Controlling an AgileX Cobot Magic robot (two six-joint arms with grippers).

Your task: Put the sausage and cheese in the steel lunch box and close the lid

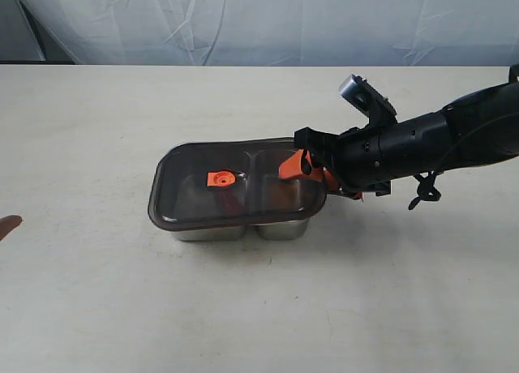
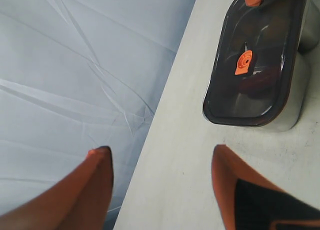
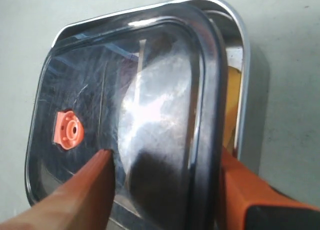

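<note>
- The lid [image 1: 195, 199] lies on the steel lunch box [image 1: 280, 227] but sits skewed and is not seated. That is probably why the right gripper [image 1: 312, 174] is at its rim, jaws apart astride the edge and not pinching.
- The left gripper [image 2: 160, 149] hangs wide open and empty, well apart from the box and out of the way.
- Only the right wrist view shows the uncovered strip, with the cheese [image 3: 231, 105] inside.
- The left wrist view shows a reddish shape under the lid, probably the sausage [image 2: 257, 81]. The exterior view shows neither food clearly.

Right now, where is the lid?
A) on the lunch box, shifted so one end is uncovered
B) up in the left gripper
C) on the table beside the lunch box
A: the lid lies on the steel lunch box, and the right wrist view shows the box's rim bare past the lid's edge.
</note>
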